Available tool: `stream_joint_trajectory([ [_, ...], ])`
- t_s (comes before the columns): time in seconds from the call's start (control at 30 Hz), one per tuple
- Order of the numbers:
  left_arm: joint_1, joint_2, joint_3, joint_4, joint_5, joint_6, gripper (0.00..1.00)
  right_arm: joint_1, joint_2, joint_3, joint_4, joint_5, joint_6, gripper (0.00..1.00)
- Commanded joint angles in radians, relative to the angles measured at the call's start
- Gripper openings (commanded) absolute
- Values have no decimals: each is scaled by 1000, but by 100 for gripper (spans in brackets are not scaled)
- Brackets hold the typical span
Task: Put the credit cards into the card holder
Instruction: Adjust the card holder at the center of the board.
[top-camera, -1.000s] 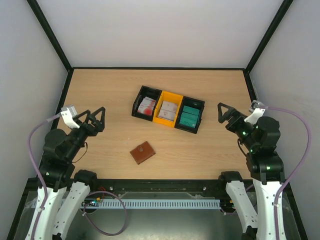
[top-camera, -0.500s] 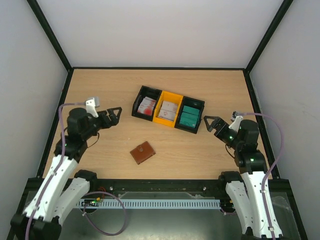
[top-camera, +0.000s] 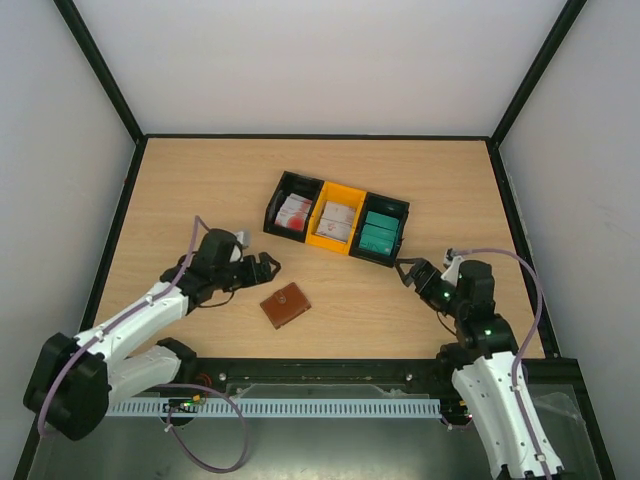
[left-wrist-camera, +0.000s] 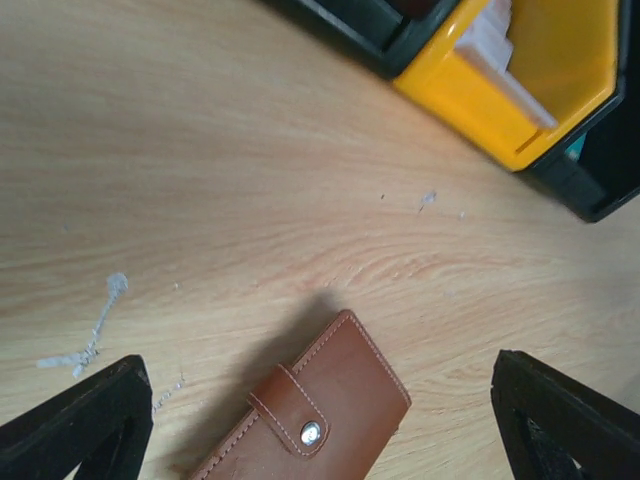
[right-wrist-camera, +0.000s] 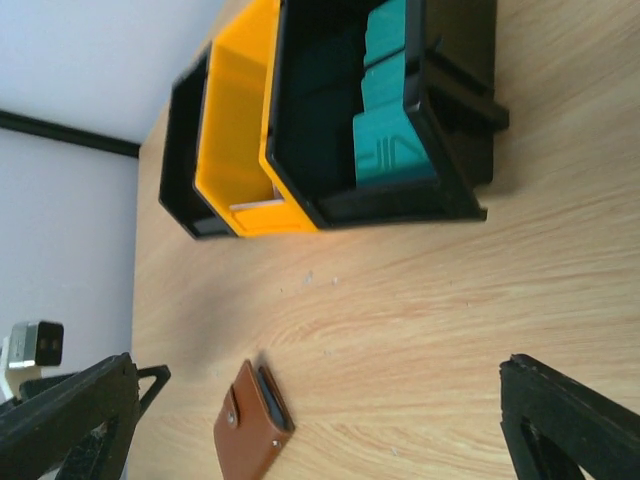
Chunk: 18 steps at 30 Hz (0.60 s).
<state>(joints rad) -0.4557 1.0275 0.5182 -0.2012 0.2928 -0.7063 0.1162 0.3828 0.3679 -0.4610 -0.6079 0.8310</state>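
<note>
Left wrist view showed the left gripper (top-camera: 265, 267) with its fingers (left-wrist-camera: 100, 415) spread wide and nothing between them, hanging just above and beside the card holder (left-wrist-camera: 310, 420). The right gripper (top-camera: 405, 274) was likewise spread and empty, near the front corner of the right-hand black bin (top-camera: 403, 228) and pointing toward the bins.

The card holder lay flat on the table (top-camera: 200, 180), folded shut with its snap tab fastened, in front of the bins and apart from them. The credit cards (top-camera: 378, 232) all sat in the bins: teal ones in that right-hand black bin, white ones in the yellow bin (top-camera: 325, 240) in the middle, and white ones with red marks in the left-hand black bin (top-camera: 272, 212). No card lay outside a bin, and none was in a grip.

On that showing the task had hardly begun. The holder had yet to be unsnapped and opened, and every card had yet to be lifted out and slid into a pocket. The left arm looked placed to go for the holder first.
</note>
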Motion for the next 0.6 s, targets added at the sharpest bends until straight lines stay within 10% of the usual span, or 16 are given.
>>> stream_joint_trajectory([
  [0.0,-70,45,-16,14,-95,-67,91,73,47,-4,21,51,16,95],
  [0.57,-107,119,-86,-30,-96,-134,64,749,630,76,379,461,131,85],
])
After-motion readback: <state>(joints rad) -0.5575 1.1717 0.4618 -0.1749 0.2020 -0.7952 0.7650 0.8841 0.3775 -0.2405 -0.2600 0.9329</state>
